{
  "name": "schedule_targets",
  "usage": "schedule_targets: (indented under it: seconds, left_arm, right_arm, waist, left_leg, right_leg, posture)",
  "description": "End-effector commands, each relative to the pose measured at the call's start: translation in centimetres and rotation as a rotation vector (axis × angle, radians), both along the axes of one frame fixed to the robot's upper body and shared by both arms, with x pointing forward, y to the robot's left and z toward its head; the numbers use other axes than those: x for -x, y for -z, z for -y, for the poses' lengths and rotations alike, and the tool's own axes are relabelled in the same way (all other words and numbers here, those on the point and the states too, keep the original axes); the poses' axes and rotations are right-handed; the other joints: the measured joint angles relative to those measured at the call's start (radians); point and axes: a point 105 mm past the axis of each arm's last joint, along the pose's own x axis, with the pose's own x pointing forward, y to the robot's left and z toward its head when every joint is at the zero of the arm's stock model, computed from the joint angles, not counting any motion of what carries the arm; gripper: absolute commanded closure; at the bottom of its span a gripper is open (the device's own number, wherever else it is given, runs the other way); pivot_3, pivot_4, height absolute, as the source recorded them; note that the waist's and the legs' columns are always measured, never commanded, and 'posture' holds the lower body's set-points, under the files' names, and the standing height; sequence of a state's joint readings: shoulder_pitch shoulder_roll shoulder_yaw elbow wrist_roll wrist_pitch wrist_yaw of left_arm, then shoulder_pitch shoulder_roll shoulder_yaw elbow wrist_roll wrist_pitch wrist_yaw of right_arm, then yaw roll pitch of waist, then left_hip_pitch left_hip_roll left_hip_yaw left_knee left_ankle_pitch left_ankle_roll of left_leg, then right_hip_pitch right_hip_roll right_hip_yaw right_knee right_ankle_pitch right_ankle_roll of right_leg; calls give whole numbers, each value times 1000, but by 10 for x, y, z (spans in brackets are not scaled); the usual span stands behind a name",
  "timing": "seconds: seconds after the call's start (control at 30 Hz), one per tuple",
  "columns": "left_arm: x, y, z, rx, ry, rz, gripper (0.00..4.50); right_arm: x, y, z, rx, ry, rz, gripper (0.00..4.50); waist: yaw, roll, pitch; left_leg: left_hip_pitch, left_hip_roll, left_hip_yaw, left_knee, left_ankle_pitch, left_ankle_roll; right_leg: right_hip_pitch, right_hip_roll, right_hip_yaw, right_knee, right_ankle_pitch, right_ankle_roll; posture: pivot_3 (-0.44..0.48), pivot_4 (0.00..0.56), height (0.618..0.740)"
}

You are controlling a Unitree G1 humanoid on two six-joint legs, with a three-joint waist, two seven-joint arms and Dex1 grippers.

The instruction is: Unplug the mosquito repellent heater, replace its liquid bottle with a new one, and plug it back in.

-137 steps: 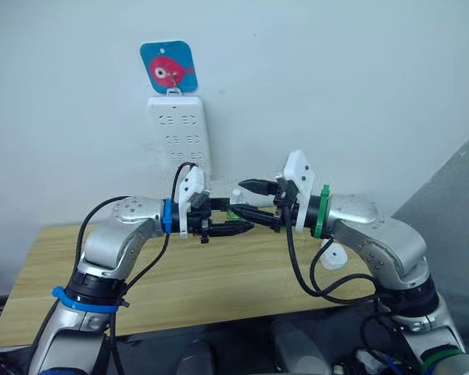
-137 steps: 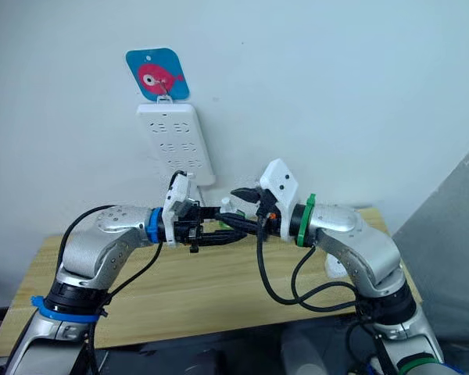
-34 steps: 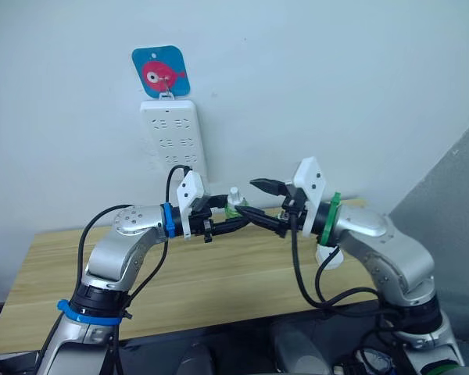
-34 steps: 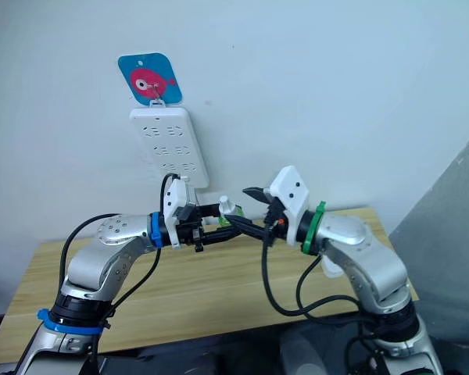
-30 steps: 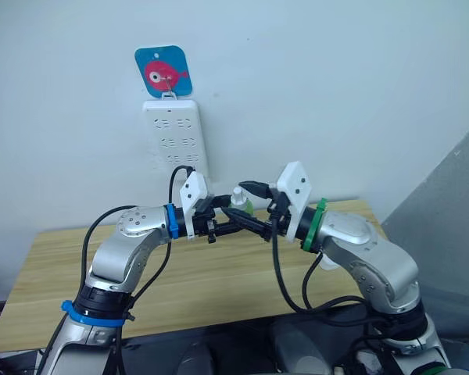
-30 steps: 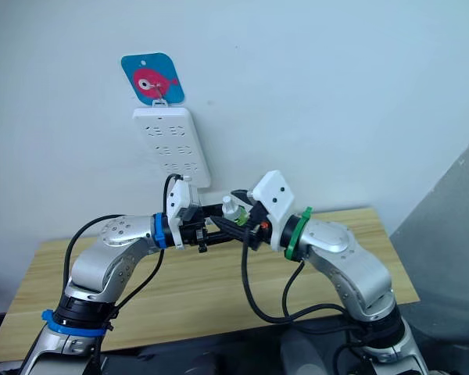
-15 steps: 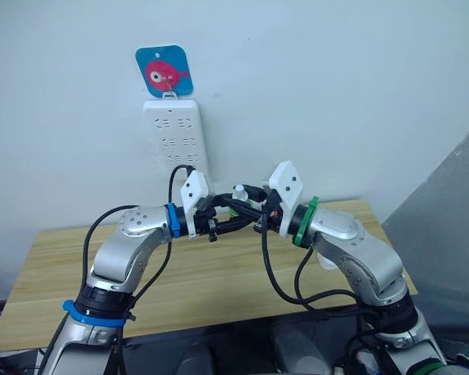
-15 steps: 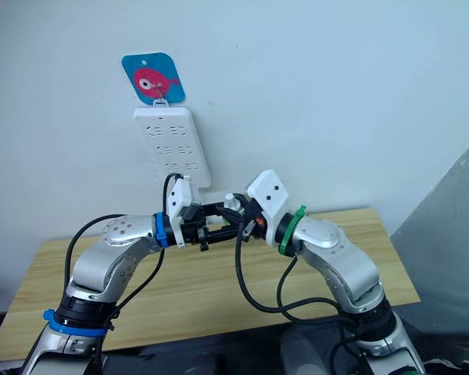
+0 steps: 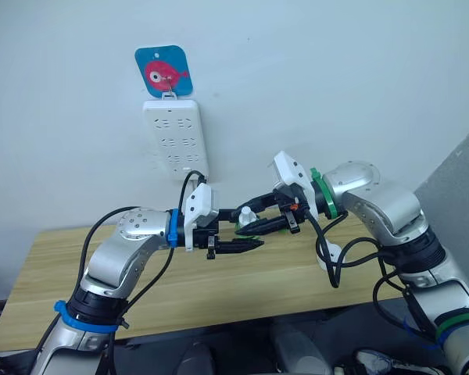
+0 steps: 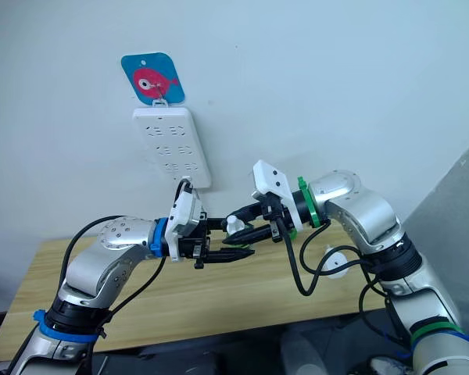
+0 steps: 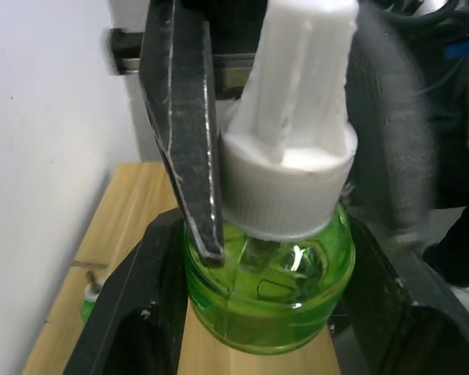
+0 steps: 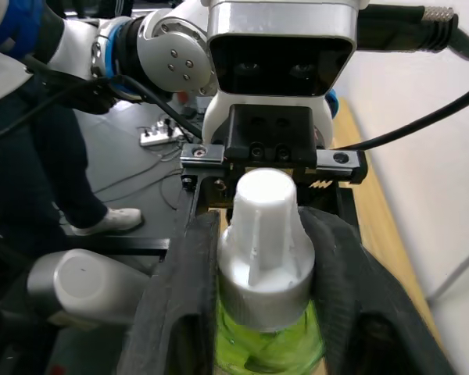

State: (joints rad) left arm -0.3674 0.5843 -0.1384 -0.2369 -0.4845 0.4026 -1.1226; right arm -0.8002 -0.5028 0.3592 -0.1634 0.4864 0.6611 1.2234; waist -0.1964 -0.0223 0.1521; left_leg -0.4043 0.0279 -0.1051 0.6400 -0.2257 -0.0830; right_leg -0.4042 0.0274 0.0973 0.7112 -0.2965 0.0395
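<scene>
The liquid bottle (image 11: 270, 273), clear green with a white ribbed cap, hangs in the air over the table between my two arms. My right gripper (image 10: 228, 230) is opening around it, its fingers (image 12: 180, 305) at the bottle's sides. My left gripper (image 9: 248, 228) faces it from the other side, with its two fingers closed on the bottle. The mosquito repellent heater (image 9: 334, 252), a small white rounded unit, lies on the table's right end, partly hidden behind my right arm's cable.
A white power strip (image 9: 176, 148) hangs on the wall under a blue fish hook (image 9: 166, 72), behind my left gripper. The wooden table (image 9: 141, 289) lies below both arms. Another small green bottle (image 11: 88, 303) lies on it. A person's legs (image 12: 31, 156) stand beside the table.
The right gripper has taken hold of the bottle and begun to open again. The left gripper's fingers have stayed closed on it. The right elbow has swung up and outward.
</scene>
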Motion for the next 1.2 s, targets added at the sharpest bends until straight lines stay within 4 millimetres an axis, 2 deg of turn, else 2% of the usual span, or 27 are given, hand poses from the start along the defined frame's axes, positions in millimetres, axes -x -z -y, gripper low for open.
schedule_targets:
  seconds: [0.03, 0.27, 0.5, 0.73, 0.87, 1.2]
  left_arm:
    - [-3, -9, -4, 26, -41, 39, 2204]
    - [-5, -7, -7, 40, -72, 27, 2204]
    - [-9, -8, -5, 45, -70, 29, 2204]
    - [-11, -9, -3, 46, -64, 37, 2204]
    - [-11, -9, -4, 45, -66, 39, 2204]
    - [-12, -9, -5, 43, -76, 41, 2204]
  right_arm:
    - [-2, -20, 4, -93, 68, 76, 1986]
    - [3, -20, 16, -179, 276, 130, 1986]
    - [5, -11, -2, -244, 398, 133, 1986]
    - [-6, -7, -10, -252, 468, 159, 1986]
    - [-9, -6, 0, -234, 483, 163, 1986]
    - [-1, -7, 31, -149, 434, 138, 1986]
  waist:
    - [0, 0, 0]
    - [3, 0, 0]
    - [-4, 0, 0]
    - [-4, 0, 0]
    - [-4, 0, 0]
    - [-2, 0, 0]
  left_leg:
    - [0, 0, 0, 0, 0, 0]
    - [0, 0, 0, 0, 0, 0]
    - [1, 1, 2, 0, 0, 0]
    - [1, 1, 2, 0, 0, 0]
    - [1, 1, 2, 0, 0, 0]
    - [1, 1, 2, 0, 0, 0]
  right_leg:
    - [0, 0, 0, 0, 0, 0]
    - [0, 0, 0, 0, 0, 0]
    - [0, 1, 2, 1, 0, 0]
    - [0, 1, 2, 0, 0, 0]
    - [0, 1, 2, 0, 0, 0]
    - [0, 1, 2, 0, 0, 0]
  posture:
    - [-181, 103, 740]
    - [-195, 104, 740]
    - [-216, 98, 740]
    - [-216, 92, 740]
    - [-211, 91, 740]
    - [-212, 90, 740]
